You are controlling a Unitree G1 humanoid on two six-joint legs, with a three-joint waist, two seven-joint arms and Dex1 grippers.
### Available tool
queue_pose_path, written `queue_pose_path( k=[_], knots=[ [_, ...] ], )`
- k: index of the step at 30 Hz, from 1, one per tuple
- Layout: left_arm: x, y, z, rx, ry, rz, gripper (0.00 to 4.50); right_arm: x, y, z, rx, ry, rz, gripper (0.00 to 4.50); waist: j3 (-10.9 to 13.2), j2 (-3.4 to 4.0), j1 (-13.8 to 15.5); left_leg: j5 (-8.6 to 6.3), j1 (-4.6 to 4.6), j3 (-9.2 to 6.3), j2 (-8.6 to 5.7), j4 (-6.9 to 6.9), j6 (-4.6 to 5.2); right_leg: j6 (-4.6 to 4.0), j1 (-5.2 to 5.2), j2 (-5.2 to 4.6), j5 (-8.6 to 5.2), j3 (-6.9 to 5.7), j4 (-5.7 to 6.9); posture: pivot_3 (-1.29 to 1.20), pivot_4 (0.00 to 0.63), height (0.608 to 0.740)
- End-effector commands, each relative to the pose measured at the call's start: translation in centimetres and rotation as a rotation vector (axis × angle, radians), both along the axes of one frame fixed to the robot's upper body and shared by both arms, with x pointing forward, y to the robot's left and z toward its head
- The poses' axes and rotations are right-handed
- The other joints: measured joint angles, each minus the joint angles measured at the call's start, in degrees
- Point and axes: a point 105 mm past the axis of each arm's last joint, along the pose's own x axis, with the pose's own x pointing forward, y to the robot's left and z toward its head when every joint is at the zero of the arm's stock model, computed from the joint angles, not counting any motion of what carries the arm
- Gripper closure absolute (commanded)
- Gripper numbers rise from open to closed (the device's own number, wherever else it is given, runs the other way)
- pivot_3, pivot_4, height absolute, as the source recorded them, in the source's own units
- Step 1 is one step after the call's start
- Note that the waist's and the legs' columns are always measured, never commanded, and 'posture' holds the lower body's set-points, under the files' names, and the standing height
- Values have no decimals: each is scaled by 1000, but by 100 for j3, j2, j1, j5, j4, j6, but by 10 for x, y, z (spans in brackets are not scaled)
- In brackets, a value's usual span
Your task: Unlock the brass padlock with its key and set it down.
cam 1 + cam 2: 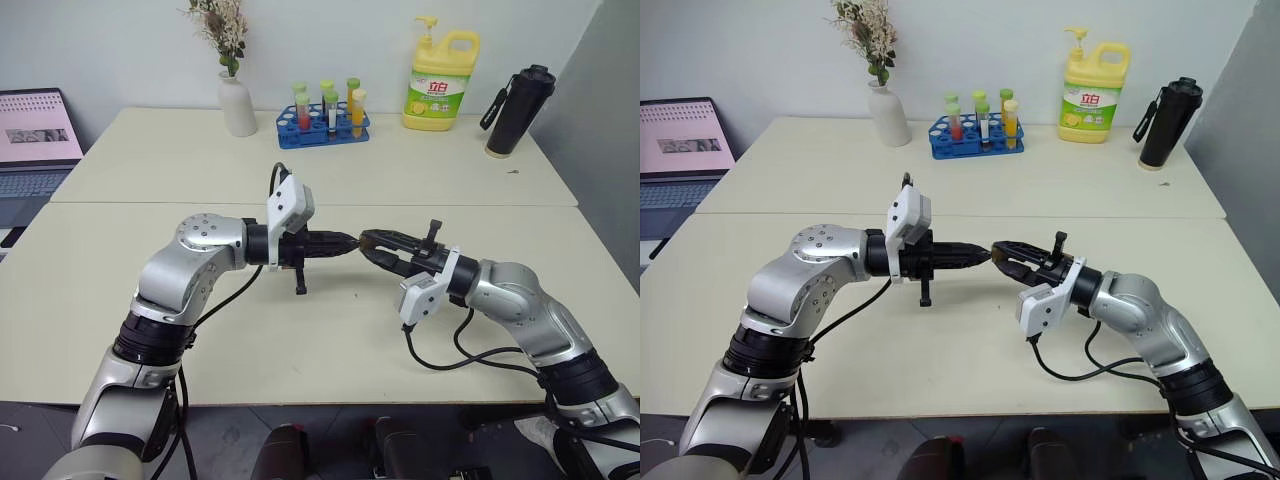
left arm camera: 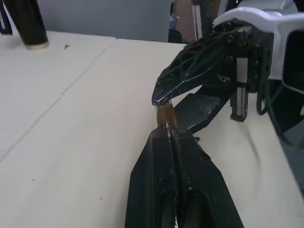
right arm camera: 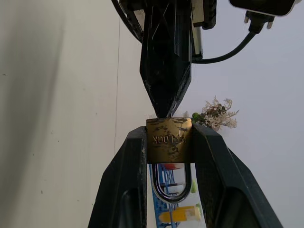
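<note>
Brass padlock clamped in right gripper; closed left gripper touching it.

Both arms: silver-grey rounded metal shells, black ribbed collars at the joints. White boxy camera housing bolted at each wrist. Loose black cables loop from the wrists back along the forearms. left gripper: two black tapered fingers, scuffed surface, long slot between them. right gripper: black fingers with open lattice ribbing, exposed silver screws and bracket at base.
</note>
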Motion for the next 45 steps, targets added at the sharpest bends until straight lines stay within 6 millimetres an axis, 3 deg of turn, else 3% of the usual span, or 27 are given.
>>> queue_pose_path(
  k=[1, 4, 24, 33, 36, 39, 45],
  knots=[
    [-9, -11, 6, 25, -148, -97, 4500, 0, -1, 17, 72, -16, -6, 3550, 0, 0, 1, 0, 0, 0, 0, 0, 0, 0, 0, 0, 0, 0, 0, 0, 150, 740],
    [-6, -14, 7, 48, -243, -106, 4500, -1, 0, 19, 83, -10, -7, 3550, 0, 0, 1, 0, 0, 3, -1, 0, 1, 0, 0, 0, 0, -1, 0, 0, 150, 740],
    [2, -14, 8, 54, -353, -108, 4500, -1, 1, 19, 92, -5, -13, 3550, 0, 0, -1, -1, 0, 2, 0, 0, 2, 1, 0, 2, 0, -6, 0, 0, 150, 740],
    [3, -14, 9, -13, -202, -74, 4500, 0, 0, 19, 96, -4, -15, 3550, 0, 0, -3, -1, 0, 2, 0, 0, 2, 1, 0, 3, 0, -7, 1, 0, 150, 740],
    [13, -7, 7, -47, -102, 2, 3909, 0, 0, 19, 94, -6, -20, 3550, 0, 0, -2, -1, 0, 1, 0, 0, 2, 1, 0, 3, 0, -9, 1, 0, 150, 740],
    [19, 0, 1, -42, 5, 54, 2966, 1, -1, 19, 92, -7, -25, 3550, 0, 0, -4, -1, 0, 0, 0, 0, 2, 2, 0, 3, -1, -9, 1, 0, 150, 740],
    [16, 1, 15, -138, 133, 79, 1060, 2, -2, 17, 83, -6, -31, 3550, 0, 0, -3, -1, 0, -3, 2, 0, 2, 2, 0, 3, -1, -9, 1, 0, 150, 740]
  ],
)
